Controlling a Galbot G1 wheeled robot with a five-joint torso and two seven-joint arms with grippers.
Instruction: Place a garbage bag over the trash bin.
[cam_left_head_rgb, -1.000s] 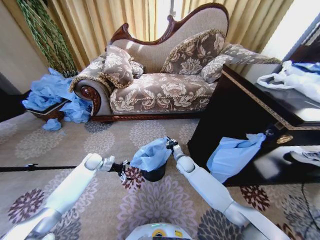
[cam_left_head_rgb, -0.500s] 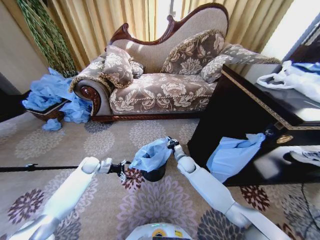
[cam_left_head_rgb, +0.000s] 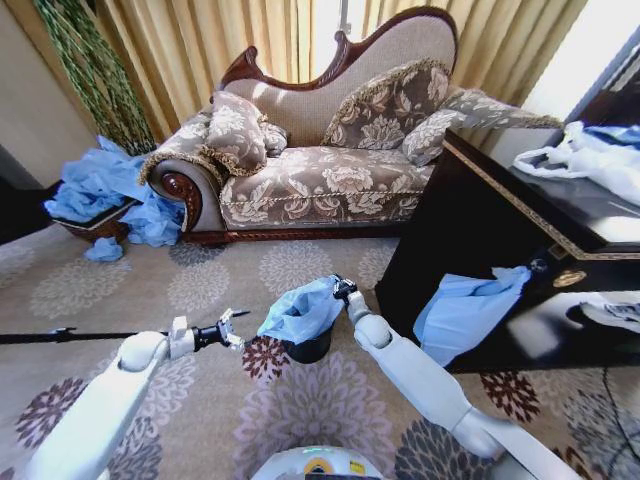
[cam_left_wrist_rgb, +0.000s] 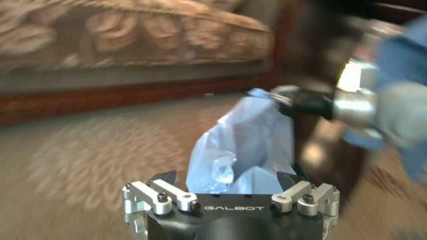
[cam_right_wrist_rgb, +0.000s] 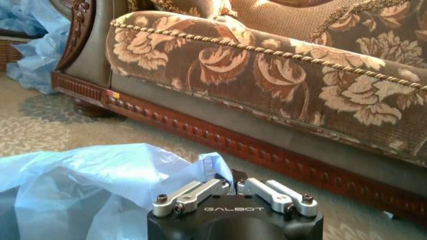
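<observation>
On the patterned carpet (cam_left_head_rgb: 150, 290), in front of the floral chaise sofa (cam_left_head_rgb: 330, 150), one small black trash bin (cam_left_head_rgb: 308, 348), round and slightly tapered, with one light-blue translucent garbage bag (cam_left_head_rgb: 300, 308) draped over its top and bunched toward the robot's left side of the rim. Two grippers at work. Right gripper (cam_left_head_rgb: 343, 290) at the far right edge of the bin, fingers pinched together on a fold of the garbage bag; in the right wrist view, bag plastic (cam_right_wrist_rgb: 100, 175) gathered right up against the closed fingers (cam_right_wrist_rgb: 200, 192). Left gripper (cam_left_head_rgb: 228, 328) off to the left of the bin, clear of the bag, jaws spread apart and holding nothing; in the left wrist view, both fingers (cam_left_wrist_rgb: 163, 179) parted wide, the bag (cam_left_wrist_rgb: 240, 150) well ahead of them, and the other arm's gripper (cam_left_wrist_rgb: 297, 100) clamped on the bag's upper corner. Elsewhere: one heap of many blue bags (cam_left_head_rgb: 95, 190) over a brown woven basket (cam_left_head_rgb: 95, 225) beside the sofa's arm, one further blue bag (cam_left_head_rgb: 465, 310) hanging down the front of the dark cabinet (cam_left_head_rgb: 480, 215), one white plastic bag (cam_left_head_rgb: 590, 160) on the cabinet top. Several cushions (cam_left_head_rgb: 235, 130) on the sofa, gold curtains (cam_left_head_rgb: 230, 35) behind.
</observation>
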